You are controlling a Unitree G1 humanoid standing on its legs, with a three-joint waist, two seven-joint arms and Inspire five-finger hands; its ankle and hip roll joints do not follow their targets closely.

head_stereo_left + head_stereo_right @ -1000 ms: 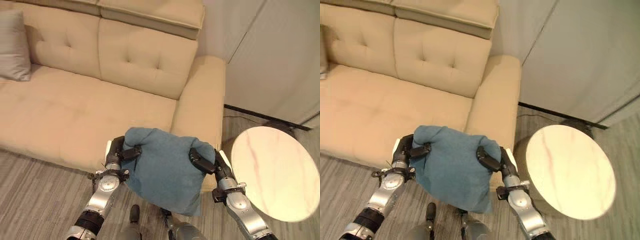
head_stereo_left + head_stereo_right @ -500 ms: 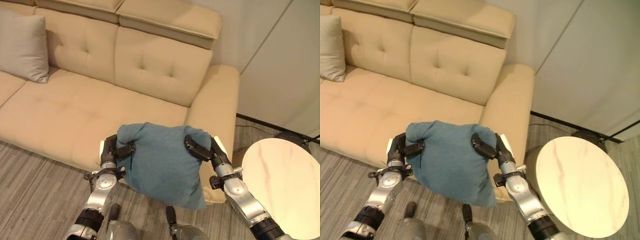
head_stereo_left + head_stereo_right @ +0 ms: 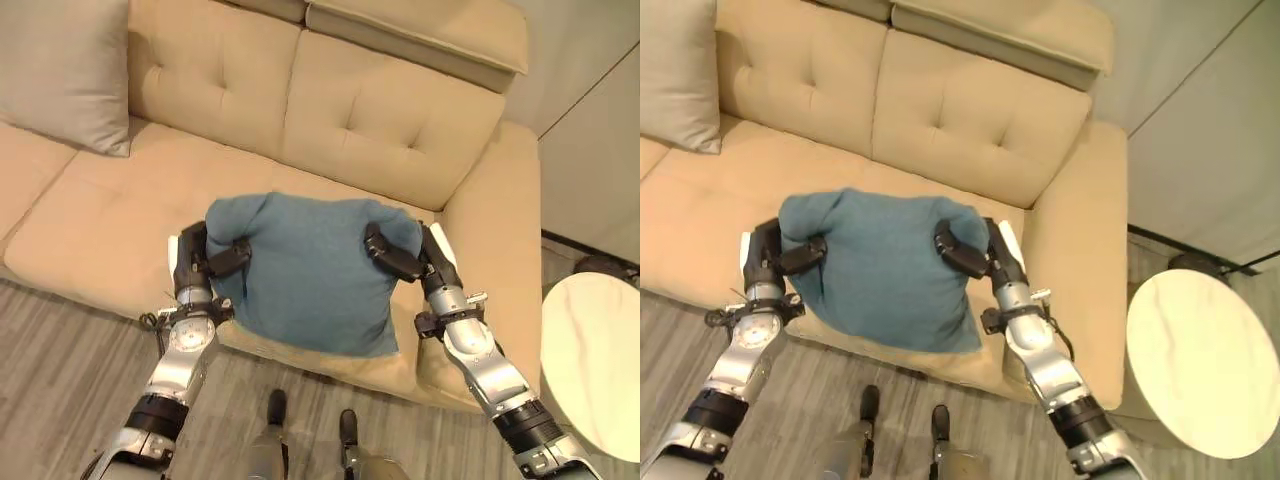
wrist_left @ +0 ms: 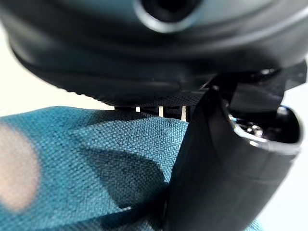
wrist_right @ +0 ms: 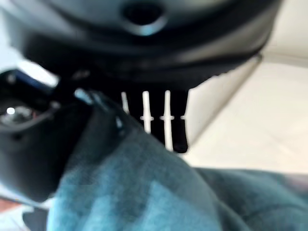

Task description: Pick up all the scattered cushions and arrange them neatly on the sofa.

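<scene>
Left hand (image 3: 200, 262) and right hand (image 3: 405, 255) both grasp a blue cushion (image 3: 305, 270) above the sofa (image 3: 400, 120) seat; grey cushion (image 3: 60, 70) leans at the backrest.

A home living room: a beige tufted sofa (image 3: 330, 120) fills the view from 9 to 2 o'clock, a grey cushion (image 3: 60, 70) at 10 o'clock, a round marble-topped table (image 3: 1205, 360) at 4 o'clock, grey wood-plank floor (image 3: 60, 380) below.

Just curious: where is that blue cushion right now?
The blue cushion is held between the left hand and right hand, over the beige sofa seat's front edge by its right armrest.
</scene>
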